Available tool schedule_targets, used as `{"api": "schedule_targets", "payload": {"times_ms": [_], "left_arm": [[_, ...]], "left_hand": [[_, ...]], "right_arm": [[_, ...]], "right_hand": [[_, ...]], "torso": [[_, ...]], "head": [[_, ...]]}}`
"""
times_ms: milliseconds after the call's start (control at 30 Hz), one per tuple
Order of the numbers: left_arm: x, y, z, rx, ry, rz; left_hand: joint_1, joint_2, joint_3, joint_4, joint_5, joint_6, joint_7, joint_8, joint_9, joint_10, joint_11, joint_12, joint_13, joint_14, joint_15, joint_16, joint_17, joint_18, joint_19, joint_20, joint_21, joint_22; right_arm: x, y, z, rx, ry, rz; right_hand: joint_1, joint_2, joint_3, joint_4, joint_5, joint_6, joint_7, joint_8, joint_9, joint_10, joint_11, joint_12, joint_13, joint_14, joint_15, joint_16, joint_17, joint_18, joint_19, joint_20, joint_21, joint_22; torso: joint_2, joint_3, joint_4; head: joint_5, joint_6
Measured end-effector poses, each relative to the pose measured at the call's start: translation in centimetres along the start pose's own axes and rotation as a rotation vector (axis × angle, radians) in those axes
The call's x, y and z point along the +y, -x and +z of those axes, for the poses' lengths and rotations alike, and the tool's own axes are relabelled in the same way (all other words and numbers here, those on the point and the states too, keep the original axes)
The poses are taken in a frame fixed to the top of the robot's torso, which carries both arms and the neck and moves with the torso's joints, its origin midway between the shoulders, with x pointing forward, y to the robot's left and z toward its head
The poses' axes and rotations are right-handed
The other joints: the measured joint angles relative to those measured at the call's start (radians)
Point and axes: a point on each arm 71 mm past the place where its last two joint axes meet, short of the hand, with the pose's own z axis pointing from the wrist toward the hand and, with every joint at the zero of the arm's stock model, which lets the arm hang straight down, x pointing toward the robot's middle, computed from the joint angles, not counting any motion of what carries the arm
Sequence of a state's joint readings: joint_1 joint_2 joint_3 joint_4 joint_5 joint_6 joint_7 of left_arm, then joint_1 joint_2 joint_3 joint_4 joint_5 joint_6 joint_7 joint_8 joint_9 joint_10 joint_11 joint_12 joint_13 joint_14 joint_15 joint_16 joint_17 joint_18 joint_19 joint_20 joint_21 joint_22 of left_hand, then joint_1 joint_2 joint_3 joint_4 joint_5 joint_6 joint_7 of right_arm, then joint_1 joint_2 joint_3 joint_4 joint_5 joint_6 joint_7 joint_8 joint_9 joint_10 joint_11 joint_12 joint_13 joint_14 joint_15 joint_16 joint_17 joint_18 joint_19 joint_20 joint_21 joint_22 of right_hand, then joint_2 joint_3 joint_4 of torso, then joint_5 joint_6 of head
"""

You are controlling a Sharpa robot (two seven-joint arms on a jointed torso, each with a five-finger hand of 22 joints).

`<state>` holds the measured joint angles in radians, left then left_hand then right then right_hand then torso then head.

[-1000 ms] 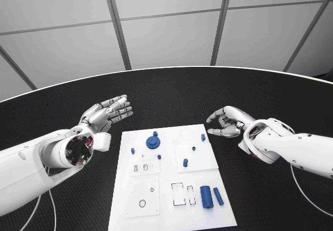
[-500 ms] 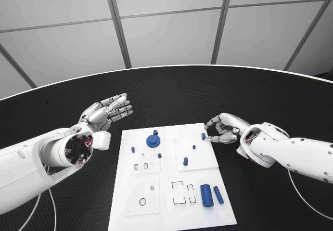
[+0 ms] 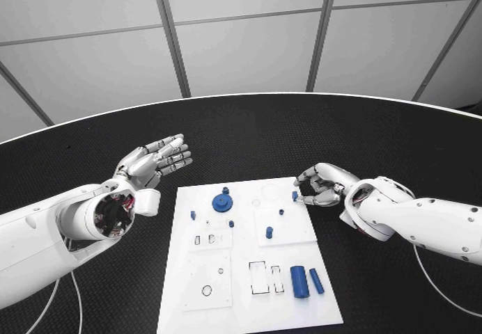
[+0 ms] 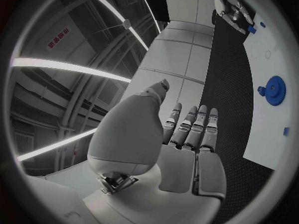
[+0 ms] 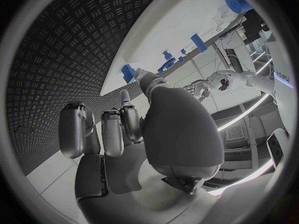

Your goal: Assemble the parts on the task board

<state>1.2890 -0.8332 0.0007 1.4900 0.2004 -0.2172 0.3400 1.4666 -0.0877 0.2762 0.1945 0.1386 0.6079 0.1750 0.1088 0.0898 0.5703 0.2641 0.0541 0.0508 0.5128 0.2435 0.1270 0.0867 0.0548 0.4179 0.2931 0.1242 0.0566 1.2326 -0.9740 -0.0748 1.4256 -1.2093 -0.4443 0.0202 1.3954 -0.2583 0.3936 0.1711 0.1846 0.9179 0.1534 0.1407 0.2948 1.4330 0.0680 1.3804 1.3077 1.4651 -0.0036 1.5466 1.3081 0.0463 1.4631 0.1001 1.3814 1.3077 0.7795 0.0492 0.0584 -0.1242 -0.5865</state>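
Since a second ago your right hand point(image 3: 323, 186) moves down to the task board point(image 3: 241, 278) edge.
Its fingers curl beside the small peg point(image 3: 294, 197) at 2 o'clock, holding nothing; pinch it next. Left hand point(image 3: 156, 161) stays wide.

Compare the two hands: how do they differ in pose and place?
The left hand hovers off the task board, fingers straight and apart, holding nothing. The right hand sits at the board's far right edge, fingers curled beside a small blue peg; a grip cannot be told. Both are silver.
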Motion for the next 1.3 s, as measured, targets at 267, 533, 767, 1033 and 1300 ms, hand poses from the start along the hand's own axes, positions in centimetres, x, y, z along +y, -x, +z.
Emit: {"api": "schedule_targets", "payload": {"times_ms": [267, 533, 767, 1033, 1300], "left_arm": [[0.0, 0.0, 0.0, 0.0, 0.0, 0.0], [0.0, 0.0, -0.1, -0.001, 0.0, 0.0], [0.0, 0.1, 0.0, -0.002, 0.0, 0.001], [0.0, 0.1, 0.0, -0.002, 0.002, 0.001], [0.0, 0.1, 0.0, -0.003, 0.002, 0.001]], "left_hand": [[0.0, 0.0, 0.0, 0.0, 0.0, 0.0, 0.0, 0.0, 0.0, 0.0, 0.0, 0.0, 0.0, 0.0, 0.0, 0.0, 0.0, 0.0, 0.0, 0.0, 0.0, 0.0], [0.0, 0.0, 0.0, 0.0, 0.0, 0.0, 0.0, 0.0, 0.0, 0.0, 0.0, 0.0, 0.0, 0.0, 0.0, 0.0, 0.0, 0.0, 0.0, 0.0, 0.0, 0.0], [0.0, 0.0, 0.0, 0.0, 0.0, 0.0, 0.0, 0.0, 0.0, 0.0, 0.0, 0.0, 0.0, 0.0, 0.0, 0.0, 0.0, 0.0, 0.0, 0.0, 0.0, 0.0], [0.0, 0.0, 0.004, -0.004, 0.0, 0.0, 0.0, 0.0, 0.0, 0.0, 0.0, 0.0, 0.0, 0.0, 0.0, 0.0, 0.0, 0.0, 0.003, 0.003, 0.0, 0.0], [0.0, 0.0, 0.004, -0.004, 0.0, 0.0, 0.0, 0.0, 0.0, 0.0, 0.0, 0.0, 0.0, 0.0, 0.0, 0.0, 0.0, 0.0, 0.003, 0.003, 0.0, 0.0]], "right_arm": [[0.1, -0.2, 0.3, 0.01, -0.004, 0.0], [0.2, -0.4, 0.6, 0.017, -0.006, 0.0], [0.2, -0.6, 0.7, 0.026, -0.008, -0.001], [0.3, -0.8, 0.8, 0.042, -0.01, 0.0], [0.1, -1.0, 0.8, 0.055, -0.018, 0.001]], "right_hand": [[0.005, 0.005, 0.01, -0.004, 0.001, 0.017, 0.002, 0.0, 0.003, 0.007, 0.0, 0.011, 0.0, 0.0, 0.0, 0.0, 0.0, 0.0, 0.0, 0.0, 0.004, 0.0], [0.005, 0.013, 0.021, -0.009, 0.004, 0.037, 0.0, 0.008, 0.005, 0.017, -0.003, 0.027, 0.0, 0.0, 0.0, 0.0, 0.0, 0.0, 0.0, 0.0, 0.007, 0.0], [-0.002, 0.02, 0.033, -0.008, 0.004, 0.06, -0.005, 0.019, 0.01, 0.027, -0.005, 0.045, 0.0, 0.0, 0.0, 0.004, 0.0, 0.0, 0.0, 0.0, 0.009, 0.0], [-0.003, 0.029, 0.046, -0.015, 0.008, 0.081, -0.012, 0.033, 0.015, 0.03, -0.009, 0.054, 0.0, 0.003, -0.003, 0.004, 0.0, 0.0, 0.004, -0.004, 0.013, 0.0], [-0.003, 0.029, 0.048, -0.018, 0.008, 0.086, -0.014, 0.036, 0.016, 0.03, -0.009, 0.058, 0.0, 0.0, -0.007, 0.004, 0.0, 0.0, 0.004, -0.004, 0.016, 0.0]], "torso": [[0.0, -0.0005, -0.0002], [0.0, 0.0, -0.0006], [0.0, 0.0008, -0.0012], [0.0, 0.0012, -0.0018], [0.0, 0.0012, -0.0019]], "head": [[0.002, -0.002], [0.005, -0.005], [0.005, -0.007], [0.006, -0.008], [0.006, -0.01]]}}
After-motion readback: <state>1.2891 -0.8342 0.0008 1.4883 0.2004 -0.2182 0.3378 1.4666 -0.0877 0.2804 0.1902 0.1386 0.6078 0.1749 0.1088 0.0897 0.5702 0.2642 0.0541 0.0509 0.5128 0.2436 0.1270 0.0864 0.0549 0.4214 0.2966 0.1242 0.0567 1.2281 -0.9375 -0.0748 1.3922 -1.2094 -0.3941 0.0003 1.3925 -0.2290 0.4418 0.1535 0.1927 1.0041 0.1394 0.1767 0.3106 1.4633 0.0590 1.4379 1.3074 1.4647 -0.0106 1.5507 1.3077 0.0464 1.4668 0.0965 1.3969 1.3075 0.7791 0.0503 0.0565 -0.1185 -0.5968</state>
